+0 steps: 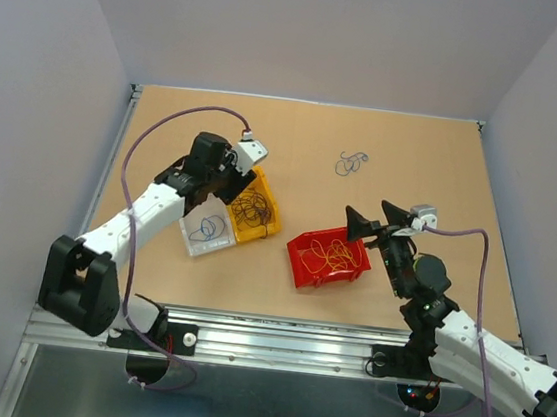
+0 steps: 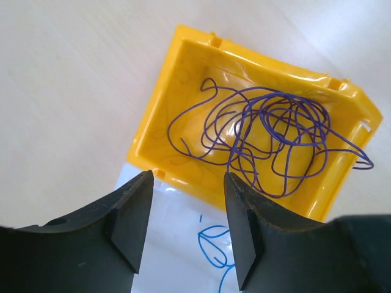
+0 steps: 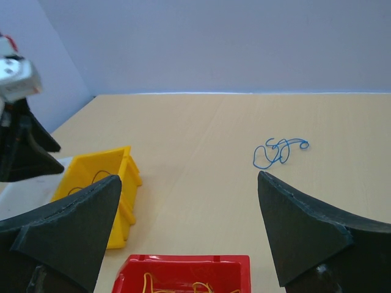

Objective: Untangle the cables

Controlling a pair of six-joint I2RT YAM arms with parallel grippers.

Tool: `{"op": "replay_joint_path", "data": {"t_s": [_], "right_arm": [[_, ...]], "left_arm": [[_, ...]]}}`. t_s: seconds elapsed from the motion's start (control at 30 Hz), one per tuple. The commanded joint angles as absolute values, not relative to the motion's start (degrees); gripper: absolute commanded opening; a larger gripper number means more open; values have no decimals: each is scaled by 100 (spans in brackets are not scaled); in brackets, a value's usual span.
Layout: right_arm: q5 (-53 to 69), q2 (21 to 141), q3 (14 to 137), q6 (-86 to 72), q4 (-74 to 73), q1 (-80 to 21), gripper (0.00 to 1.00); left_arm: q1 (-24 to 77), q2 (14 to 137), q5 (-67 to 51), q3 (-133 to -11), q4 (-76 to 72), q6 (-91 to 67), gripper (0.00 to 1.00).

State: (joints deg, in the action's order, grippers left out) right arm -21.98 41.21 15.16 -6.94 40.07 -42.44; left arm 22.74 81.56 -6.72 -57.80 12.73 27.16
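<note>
My left gripper (image 2: 187, 183) stands open, apparently empty; the blue cable (image 2: 214, 243) lies in the white bin, well below its jaws and free of them.

Robotics lab test cell: tan table (image 1: 423, 175) enclosed on three sides by plain walls (image 1: 319, 32) (pale lilac-grey), two robot arms (image 1: 141, 218) bolted to a metal rail (image 1: 274, 337).
</note>
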Motion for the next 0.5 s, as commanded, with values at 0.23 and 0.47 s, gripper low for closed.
{"op": "replay_joint_path", "data": {"t_s": [0.23,0.47], "right_arm": [[-2311,4307,1626,-738,4166,-4263,98],[-2329,4324,1644,-765,4157,-4263,98]], "left_arm": [[3240,6697,-856,-5028,844,3190,66],[4428,7215,263,-4553,633,3357,65]]}}
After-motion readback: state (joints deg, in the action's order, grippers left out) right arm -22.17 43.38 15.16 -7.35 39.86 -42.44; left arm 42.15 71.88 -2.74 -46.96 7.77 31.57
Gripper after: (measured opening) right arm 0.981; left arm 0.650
